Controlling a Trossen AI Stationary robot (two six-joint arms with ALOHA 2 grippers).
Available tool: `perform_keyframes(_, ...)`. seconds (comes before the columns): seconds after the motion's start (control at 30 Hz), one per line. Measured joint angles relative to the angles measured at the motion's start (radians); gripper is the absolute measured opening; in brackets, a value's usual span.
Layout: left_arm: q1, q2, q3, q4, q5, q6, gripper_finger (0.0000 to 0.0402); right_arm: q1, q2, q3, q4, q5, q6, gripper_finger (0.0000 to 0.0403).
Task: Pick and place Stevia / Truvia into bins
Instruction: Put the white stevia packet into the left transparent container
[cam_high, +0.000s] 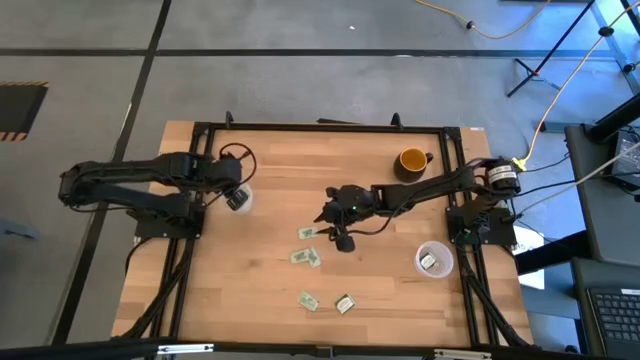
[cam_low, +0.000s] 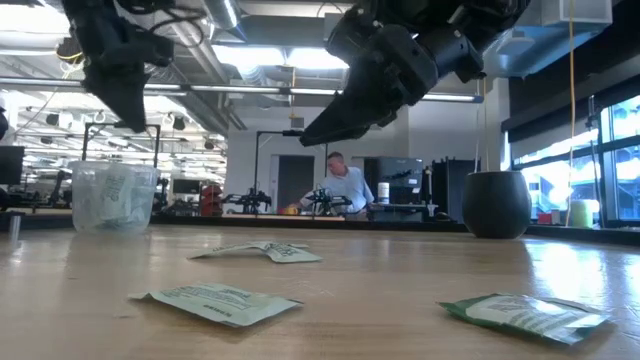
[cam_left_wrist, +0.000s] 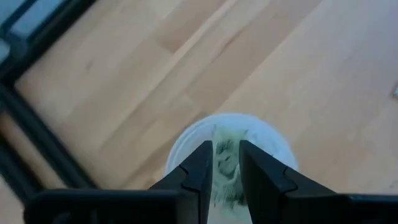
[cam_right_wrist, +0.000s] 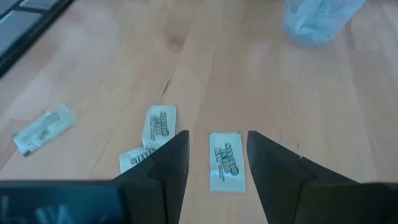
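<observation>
Overhead, left pincer (cam_left_wrist: 222, 171) hangs parted above a cup (cam_left_wrist: 186, 140); right pincer (cam_right_wrist: 217, 162) gapes over a packet (cam_right_wrist: 226, 160).

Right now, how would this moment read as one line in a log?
left gripper: open, packet dropping into left cup | right gripper: open above table packet | right cup: holds packets

Two dark, matte jointed arms (cam_high: 140, 185) with thin black cables looped at the wrists, each ending in a black pincer (cam_left_wrist: 225, 171) of two flat, tapering fingers.
</observation>
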Motion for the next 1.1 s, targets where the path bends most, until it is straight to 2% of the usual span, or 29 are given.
perform_keyframes(0.2, 0.0, -0.031, 0.0, 0.053, 0.007, 0.052, 0.0073, 0.0, 0.097, 0.0, 0.062, 0.0, -0.021, 0.0158)
perform_keyframes(0.57, 0.0, -0.034, 0.0, 0.057, 0.017, 0.058, 0.0074, 0.0, 0.204, 0.0, 0.13, 0.044, -0.036, 0.0102)
perform_keyframes(1.1, 0.0, -0.033, 0.0, 0.058, 0.019, 0.057, 0.0074, 0.0, 0.275, 0.002, 0.125, 0.092, -0.049, 0.0096)
